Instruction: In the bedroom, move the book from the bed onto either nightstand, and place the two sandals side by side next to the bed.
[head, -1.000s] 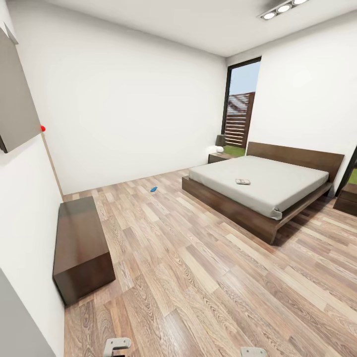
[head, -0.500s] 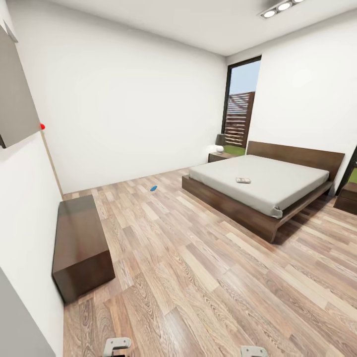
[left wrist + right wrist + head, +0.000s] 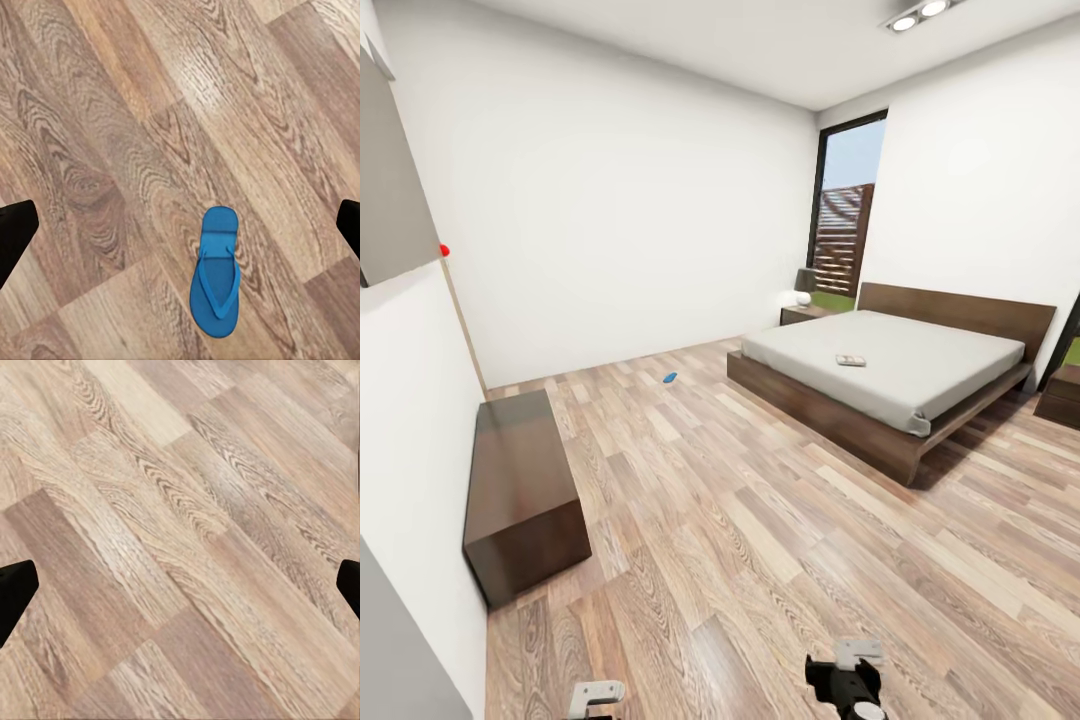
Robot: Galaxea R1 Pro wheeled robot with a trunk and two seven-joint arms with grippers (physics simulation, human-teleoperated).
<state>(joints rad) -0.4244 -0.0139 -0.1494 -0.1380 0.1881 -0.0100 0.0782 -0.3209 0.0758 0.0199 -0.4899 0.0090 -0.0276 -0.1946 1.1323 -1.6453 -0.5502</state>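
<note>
The bedroom has white walls, a wood-plank floor and a tall black-framed window. The bed is low, with a dark-brown frame and headboard and a plain light-grey mattress. The book lies flat on the mattress, small and thin, too far to read its cover. A nightstand stands beside the headboard; the other nightstand is at the far side. One bright-blue sandal lies on the floor, well apart from the bed. The left wrist view shows a second sandal, a slim blue sole with a thong strap, flat on the planks. The left hand has its fingers wide apart, and the right hand is likewise spread over bare floor. A low dark cabinet stands against the left wall.
</note>
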